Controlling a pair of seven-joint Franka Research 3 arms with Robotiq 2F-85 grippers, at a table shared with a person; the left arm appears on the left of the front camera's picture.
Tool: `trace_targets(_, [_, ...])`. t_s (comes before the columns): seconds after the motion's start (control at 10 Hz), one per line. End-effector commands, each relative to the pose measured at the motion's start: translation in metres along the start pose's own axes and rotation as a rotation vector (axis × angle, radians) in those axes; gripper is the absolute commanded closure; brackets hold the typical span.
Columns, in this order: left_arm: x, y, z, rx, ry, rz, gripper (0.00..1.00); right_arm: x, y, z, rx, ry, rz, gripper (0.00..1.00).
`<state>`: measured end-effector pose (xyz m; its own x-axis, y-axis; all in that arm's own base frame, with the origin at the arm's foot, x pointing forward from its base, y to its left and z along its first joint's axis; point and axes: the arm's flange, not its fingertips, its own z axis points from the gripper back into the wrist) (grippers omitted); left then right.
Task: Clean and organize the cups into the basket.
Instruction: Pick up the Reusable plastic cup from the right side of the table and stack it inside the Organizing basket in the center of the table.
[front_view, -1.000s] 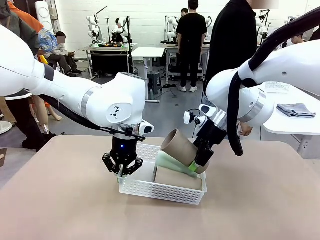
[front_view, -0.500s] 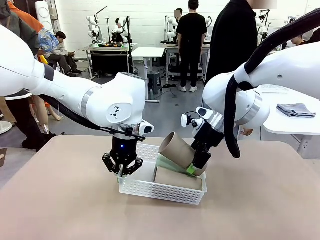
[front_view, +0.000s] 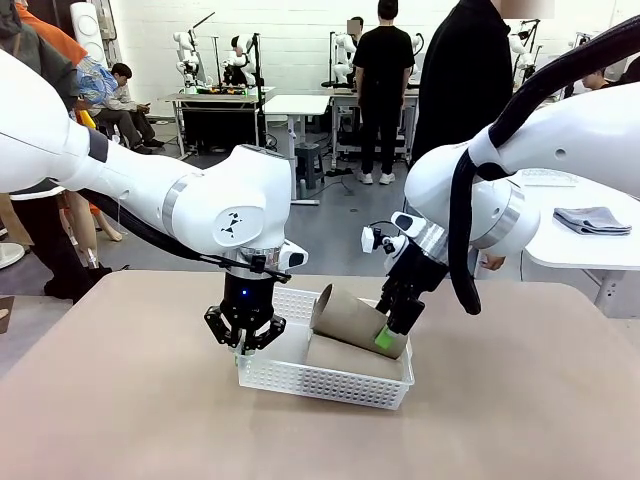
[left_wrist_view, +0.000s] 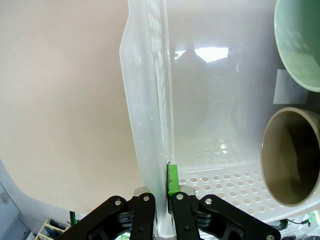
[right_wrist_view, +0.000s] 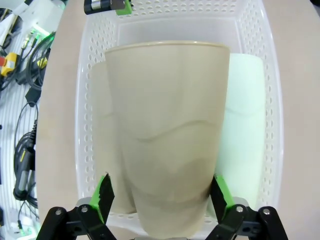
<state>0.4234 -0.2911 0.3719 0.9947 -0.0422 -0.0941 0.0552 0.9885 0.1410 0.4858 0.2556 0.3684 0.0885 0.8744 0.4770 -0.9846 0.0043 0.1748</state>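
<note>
The white lattice-sided plastic basket (front_view: 330, 378) is clamped at its left rim by the left gripper (front_view: 243, 345), while a tan-brown tapered plastic tumbler (front_view: 352, 320), just released by the right gripper (front_view: 391, 335), rests across two cups inside.

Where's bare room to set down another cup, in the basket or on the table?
The basket is crowded: a tan cup and the mint cup lie beneath the cup I've just released, leaving a bare strip of floor by the wall the left tool pinches. The table is bare around it.
</note>
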Motion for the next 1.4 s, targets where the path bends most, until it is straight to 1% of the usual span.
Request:
trace_targets(0.0, [0.000, 0.000, -0.002, 0.006, -0.001, -0.012, 1.00, 0.005, 0.000, -0.001, -0.016, 0.012, -0.001, 0.00])
trace_targets(0.2, [0.000, 0.000, -0.002, 0.006, -0.001, -0.012, 1.00, 0.003, 0.001, 0.003, -0.009, -0.022, 0.008, 0.00])
trace_targets(0.3, [0.000, 0.000, -0.002, 0.006, -0.001, -0.012, 1.00, -0.003, 0.006, 0.017, 0.001, -0.075, 0.025, 0.00])
trace_targets(0.4, [0.000, 0.000, -0.002, 0.006, -0.001, -0.012, 1.00, -0.018, 0.017, 0.036, 0.011, -0.150, 0.064, 0.00])
trace_targets(0.5, [0.000, 0.000, -0.002, 0.006, -0.001, -0.012, 1.00, -0.038, 0.033, 0.061, 0.023, -0.258, 0.109, 0.00])
trace_targets(0.6, [0.000, 0.000, -0.002, 0.006, -0.001, -0.012, 1.00, -0.062, 0.051, 0.090, 0.024, -0.388, 0.167, 0.00])
trace_targets(0.7, [0.000, 0.000, -0.002, 0.006, -0.001, -0.012, 1.00, -0.093, 0.068, 0.124, 0.013, -0.536, 0.214, 0.00])
trace_targets(0.8, [0.000, 0.000, -0.002, 0.006, -0.001, -0.012, 1.00, -0.122, 0.080, 0.149, -0.016, -0.633, 0.243, 0.00])
trace_targets(1.0, [0.000, 0.000, -0.002, 0.006, -0.001, -0.012, 1.00, -0.177, 0.098, 0.176, -0.074, -0.792, 0.304, 0.00])
trace_targets(1.2, [0.000, 0.000, -0.002, 0.006, -0.001, -0.012, 1.00, -0.218, 0.108, 0.183, -0.135, -0.892, 0.320, 0.00])
trace_targets(1.3, [0.000, 0.000, -0.002, 0.006, -0.001, -0.012, 1.00, -0.230, 0.106, 0.181, -0.154, -0.923, 0.325, 0.00])
